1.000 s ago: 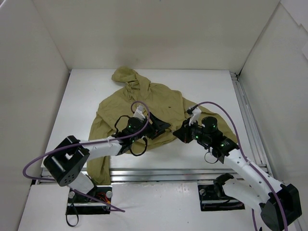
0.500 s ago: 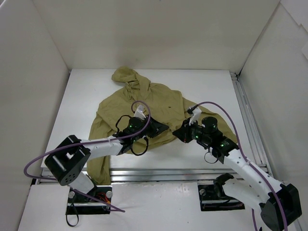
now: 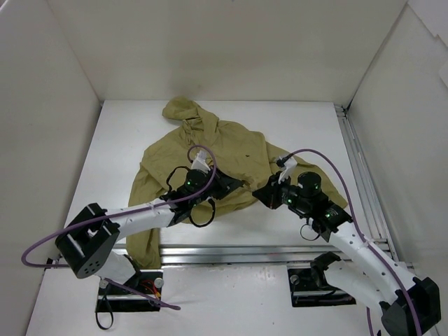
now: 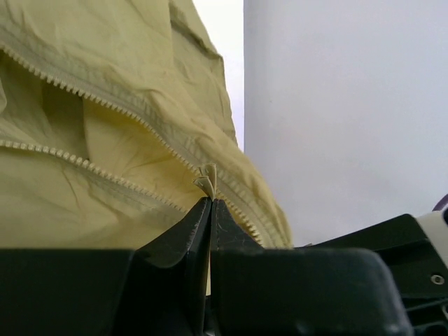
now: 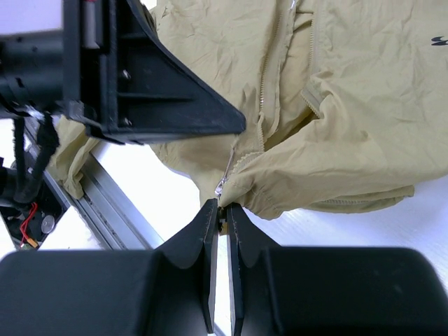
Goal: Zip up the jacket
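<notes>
**Top external, left wrist, right wrist: both grippers clamped at the jacket's lower front**

Top external: the olive-khaki jacket [image 3: 210, 147] is seen spread front-up on the white table [image 3: 301, 126]. Its hood [image 3: 183, 110] is turned toward the far wall and its hem toward the arm bases. One sleeve [image 3: 140, 231] is draped over the aluminium rail [image 3: 238, 252] at the near edge, on the left arm's side. A small dark logo [image 3: 246, 155] is noted on the chest. The left gripper [image 3: 234, 185] and right gripper [image 3: 260, 192] are set near each other at the garment's lower front, tips pointed toward one another and not touching.

Left wrist: the left fingers [image 4: 189, 231] are pressed fully together. A small khaki tab [image 4: 207, 178] is pinched at their tips, right against a line of zipper teeth [image 4: 105, 105]. Whether it is a pull tab or a fold of zipper tape cannot be told. A second row of teeth [image 4: 70, 161] is seen lower down, apart from the first, so the front is unjoined along this stretch.

Right wrist: the right fingers [image 5: 203, 238] are drawn nearly together, with only a thin slit left between them. The bottom end of the zipper, at the hem line [image 5: 329, 196], is nipped between the tips. A small metal slider [image 5: 221, 186] is seen just above those tips. The left gripper's black finger is seen close by, over the fabric.
</notes>
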Controlling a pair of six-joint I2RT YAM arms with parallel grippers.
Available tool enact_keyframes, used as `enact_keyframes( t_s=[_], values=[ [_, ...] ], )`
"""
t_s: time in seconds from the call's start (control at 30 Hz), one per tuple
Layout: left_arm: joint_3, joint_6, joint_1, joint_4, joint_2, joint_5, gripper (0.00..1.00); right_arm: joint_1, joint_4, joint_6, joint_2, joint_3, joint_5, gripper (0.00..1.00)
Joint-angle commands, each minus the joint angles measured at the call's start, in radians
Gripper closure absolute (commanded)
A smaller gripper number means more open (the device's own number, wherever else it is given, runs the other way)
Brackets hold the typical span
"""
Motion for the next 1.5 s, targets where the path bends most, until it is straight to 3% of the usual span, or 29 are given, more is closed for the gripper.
enact_keyframes(
  t_s=[0.0,0.53,0.73,0.9,0.97,1.2,1.37,1.47],
  values=[
    [0.052,0.065,0.007,-0.044,-0.067,-0.097,1.0,-0.004,0.038,0.003,-0.022,0.028,-0.006,1.0],
    [0.06,0.14,0.016,-0.057,-0.04,-0.181,1.0,-0.004,-0.057,0.015,-0.076,0.083,-0.014,1.0],
    [0.064,0.228,0.016,0.001,-0.036,-0.078,1.0,-0.004,-0.064,0.009,-0.061,0.085,-0.014,1.0],
    [0.072,0.449,0.016,-0.061,-0.056,0.047,0.82,-0.005,-0.078,-0.002,-0.045,0.095,-0.008,1.0],
    [0.035,0.5,0.007,-0.089,-0.058,0.057,0.8,-0.004,-0.084,-0.002,-0.028,0.101,0.007,1.0],
    [-0.035,0.441,-0.077,-0.185,0.051,-0.051,0.8,-0.005,-0.135,0.064,0.056,0.085,0.073,1.0],
    [0.084,0.418,-0.156,-0.271,0.215,-0.028,0.82,-0.005,-0.245,0.153,0.126,0.082,0.144,1.0],
    [0.119,0.407,-0.193,-0.333,0.23,-0.029,0.82,-0.008,-0.313,0.214,0.13,0.072,0.182,1.0]
  ],
)
